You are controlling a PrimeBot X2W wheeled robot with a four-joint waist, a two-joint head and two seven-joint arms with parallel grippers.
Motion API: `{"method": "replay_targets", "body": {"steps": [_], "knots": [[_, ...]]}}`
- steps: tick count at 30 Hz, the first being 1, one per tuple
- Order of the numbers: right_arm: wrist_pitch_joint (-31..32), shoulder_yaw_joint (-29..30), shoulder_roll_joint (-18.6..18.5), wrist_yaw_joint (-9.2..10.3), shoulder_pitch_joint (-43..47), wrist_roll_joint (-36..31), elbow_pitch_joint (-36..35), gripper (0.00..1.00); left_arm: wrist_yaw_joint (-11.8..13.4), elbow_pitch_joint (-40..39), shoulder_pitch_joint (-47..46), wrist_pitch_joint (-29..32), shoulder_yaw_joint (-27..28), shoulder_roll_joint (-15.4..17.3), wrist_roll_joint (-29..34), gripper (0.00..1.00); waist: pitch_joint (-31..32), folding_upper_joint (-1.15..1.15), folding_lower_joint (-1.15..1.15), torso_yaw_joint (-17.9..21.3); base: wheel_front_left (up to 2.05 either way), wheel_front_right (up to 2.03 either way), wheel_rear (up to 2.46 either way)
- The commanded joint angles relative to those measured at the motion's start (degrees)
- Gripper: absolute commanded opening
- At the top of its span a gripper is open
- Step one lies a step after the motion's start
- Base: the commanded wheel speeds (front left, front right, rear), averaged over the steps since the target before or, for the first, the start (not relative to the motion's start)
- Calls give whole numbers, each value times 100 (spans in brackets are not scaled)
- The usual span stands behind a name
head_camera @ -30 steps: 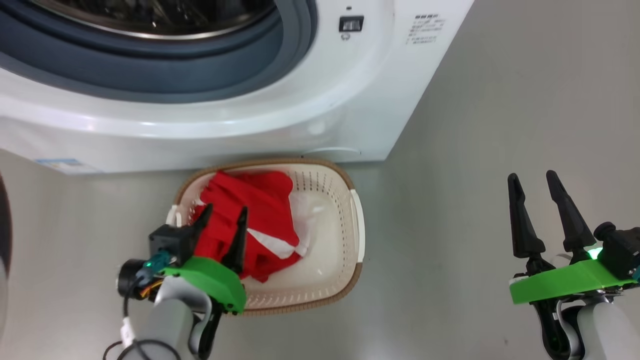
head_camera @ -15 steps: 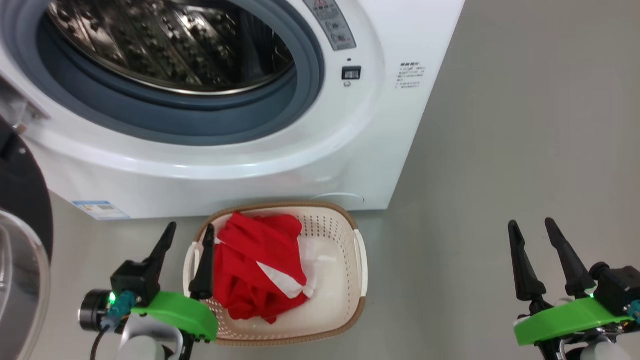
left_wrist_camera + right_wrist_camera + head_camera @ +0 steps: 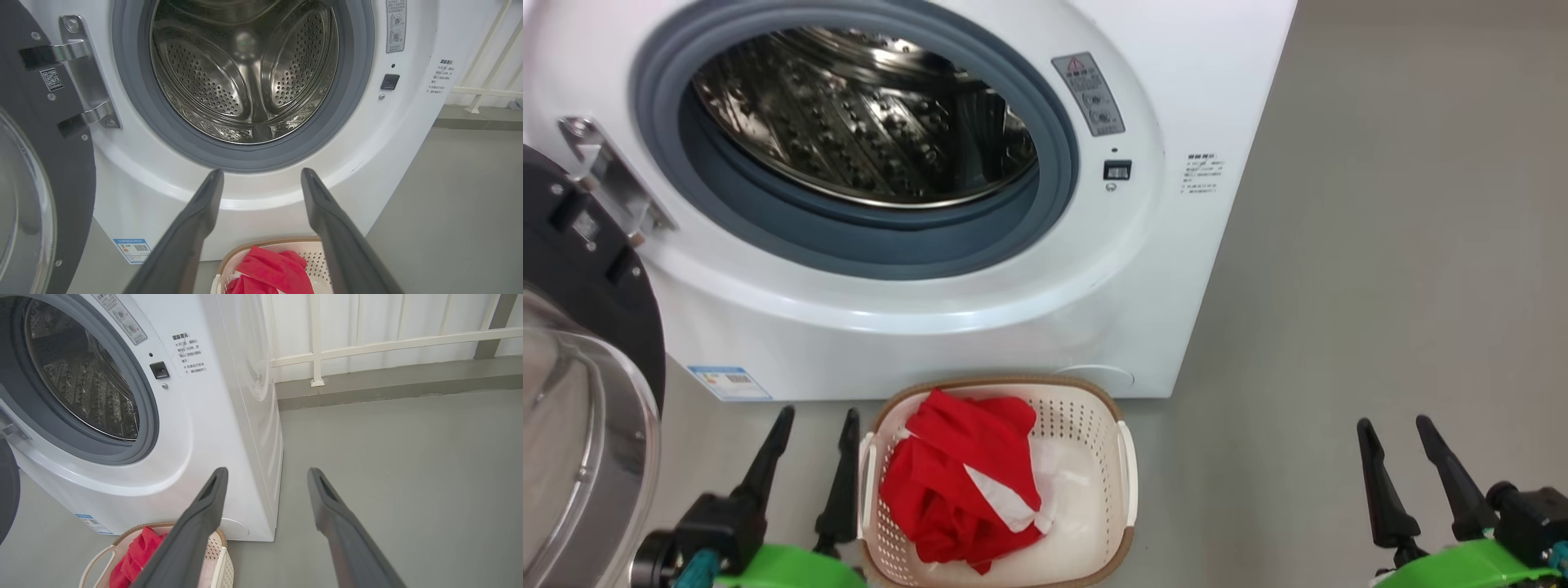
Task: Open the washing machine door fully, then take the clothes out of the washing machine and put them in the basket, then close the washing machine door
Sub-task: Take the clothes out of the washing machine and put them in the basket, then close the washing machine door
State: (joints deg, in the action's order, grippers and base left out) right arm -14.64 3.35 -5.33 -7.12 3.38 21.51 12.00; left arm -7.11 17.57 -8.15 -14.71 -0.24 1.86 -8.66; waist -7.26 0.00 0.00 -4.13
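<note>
Unloading looks done: clothes [image 3: 964, 490] in basket [image 3: 1086, 408] on floor [image 3: 1380, 245] below washing machine [image 3: 1176, 82]. Left end effector [image 3: 818, 412] and right end effector [image 3: 1393, 421] both spread, empty. Next: push washing machine door [image 3: 588, 278] shut from the left.

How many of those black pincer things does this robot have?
2. The dark two-fingered left claw, open, is just left of the cream perforated plastic basket; the right claw, also open, is over the grey floor.

Dark tapered fingers [image 3: 766, 457] on bright green mounts [image 3: 792, 572].
</note>
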Motion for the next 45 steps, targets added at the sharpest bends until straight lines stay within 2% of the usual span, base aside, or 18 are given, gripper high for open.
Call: {"method": "replay_targets", "body": {"steps": [1,18,45], "knots": [[-36,-54,-99,-36,58,-5,-120,100,-32,-262,121,-29,226,103,-50,100,172,0,0,0,0,0,0],[-36,126,-115,-36,518,3,-203,100,-37,-922,977,-29,222,127,-218,100,415,0,0,94,0,0,0],[-36,141,-104,-36,551,-2,-196,100,-37,-944,1043,-29,193,108,-207,100,441,0,0,76,-14,14,0]]}}
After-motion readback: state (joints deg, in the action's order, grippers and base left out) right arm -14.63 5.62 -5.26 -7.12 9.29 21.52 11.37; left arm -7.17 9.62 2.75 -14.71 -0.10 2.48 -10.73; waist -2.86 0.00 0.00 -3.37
